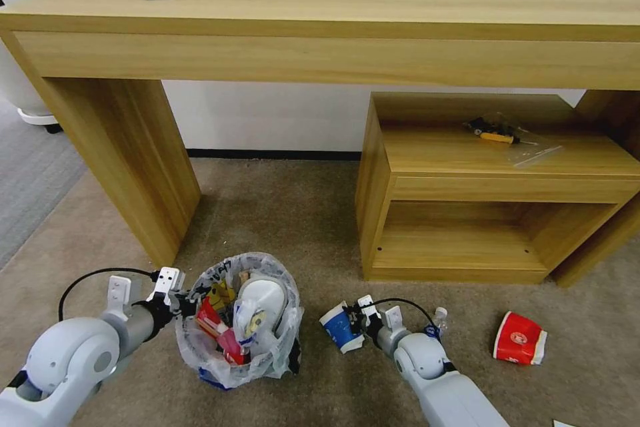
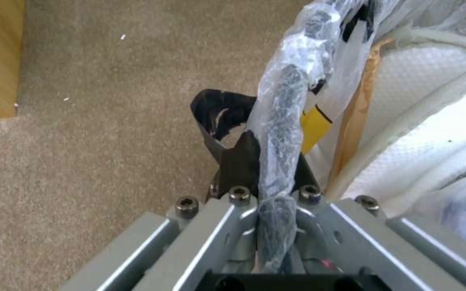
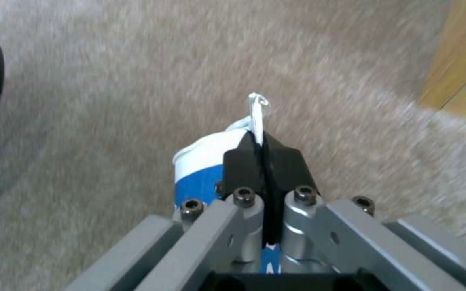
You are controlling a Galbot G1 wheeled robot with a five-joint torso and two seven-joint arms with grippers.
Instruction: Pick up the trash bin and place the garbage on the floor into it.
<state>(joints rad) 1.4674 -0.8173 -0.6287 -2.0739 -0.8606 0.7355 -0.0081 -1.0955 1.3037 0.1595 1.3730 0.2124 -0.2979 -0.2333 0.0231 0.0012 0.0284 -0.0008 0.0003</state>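
Long wooden desk point(image 1: 320, 20) is spanning the back, at 12 o'clock in the head view; low shelf unit point(image 1: 493, 193) is sitting under it at 2 o'clock, a bagged black-orange tool point(image 1: 497, 133) lying on top. Beige floor point(image 1: 280, 213) is taking up the rest.

Trash bin point(image 1: 240, 320) is standing at 7 o'clock, already packed: white slipper point(image 1: 263, 303), red wrappers point(image 1: 213, 327). Red-white carton point(image 1: 520, 339) is lying at 4 o'clock, well apart from the bin. Small clear bottle point(image 1: 439, 319) is resting just beside the right arm.

Risks, as judged: the cup is being held only by a thin pinched rim, so a quick swing could tear it or let it slip. The bin is full near the top, so the cup may bounce off the slipper. The left pinch is partly on loose bag, which could slide off the rim.

Left gripper point(image 2: 276, 161): fingers are pressing closed on the bin's bag-wrapped rim at its 9 o'clock edge. Right gripper point(image 3: 263, 157): fingers are nearly touching, clamping the flattened rim of the blue-white paper cup point(image 1: 341, 327), just right of the bin.
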